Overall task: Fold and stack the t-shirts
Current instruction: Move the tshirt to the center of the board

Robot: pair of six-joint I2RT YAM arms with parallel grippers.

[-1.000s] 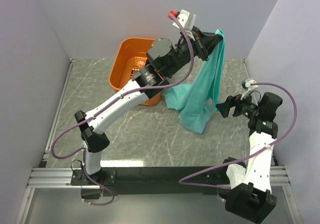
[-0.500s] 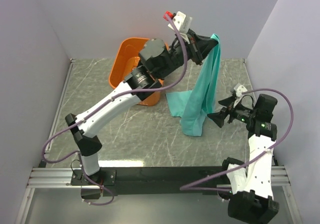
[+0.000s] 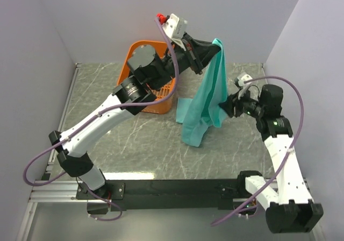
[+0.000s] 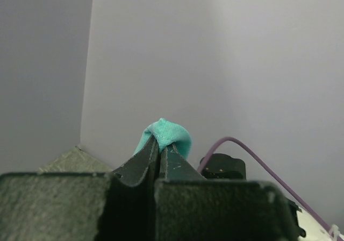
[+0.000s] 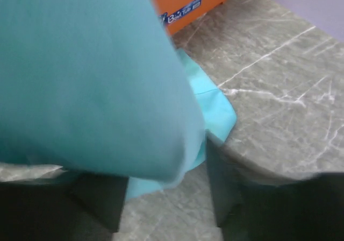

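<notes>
A teal t-shirt [image 3: 207, 104] hangs in a long drape from my left gripper [image 3: 217, 44], which is raised high near the back wall. Its lower end trails on the table beside the basket. In the left wrist view the left gripper [image 4: 160, 144] is shut on a bunched bit of the t-shirt [image 4: 171, 132]. My right gripper [image 3: 224, 109] is at the right edge of the hanging cloth, about halfway down. In the right wrist view the t-shirt [image 5: 91, 74] fills the upper left and droops between the fingers [image 5: 226, 187], which stand apart.
An orange plastic basket [image 3: 134, 52] stands at the back left, behind the left arm; its corner also shows in the right wrist view [image 5: 188, 4]. The grey marble table [image 3: 134, 144] is walled on three sides. A purple cable loops by the right arm.
The left arm has swung left, carrying the hanging t-shirt with it. The right arm has reached up and forward to the cloth's edge, and its jaws have narrowed.
</notes>
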